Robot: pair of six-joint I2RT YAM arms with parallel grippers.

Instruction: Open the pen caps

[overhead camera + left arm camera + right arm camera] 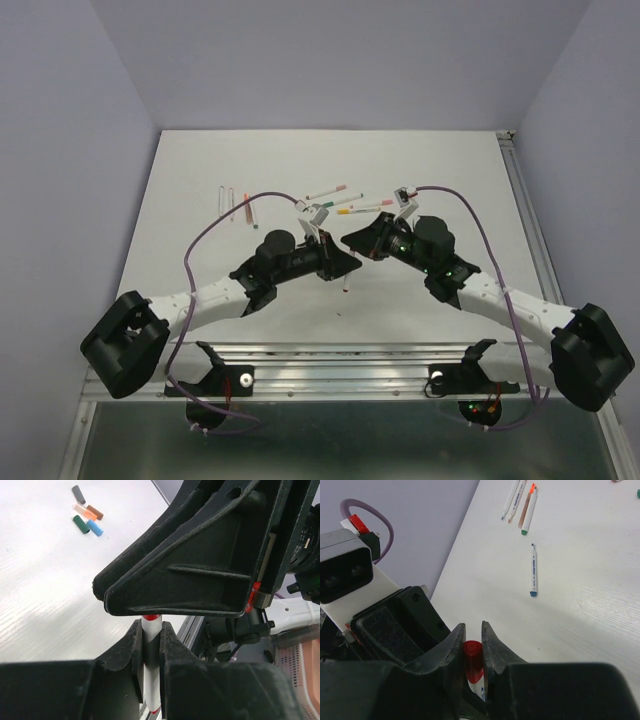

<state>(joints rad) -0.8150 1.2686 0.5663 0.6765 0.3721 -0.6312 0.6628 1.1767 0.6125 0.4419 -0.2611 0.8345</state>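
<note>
A white pen with red ends lies nearly level between my left gripper's fingers, which are shut on its barrel. Its red cap sits at the far end, and my right gripper is shut on that cap. In the top view the two grippers meet at the table's middle, left and right, and the pen's other red end pokes out towards the near edge. Several loose caps lie on the table in the left wrist view: grey, orange, brown, green, blue.
Several white pens lie farther back: a blue-tipped one, a cluster, a few at the table's back middle and some at back left. The aluminium rail runs along the near edge.
</note>
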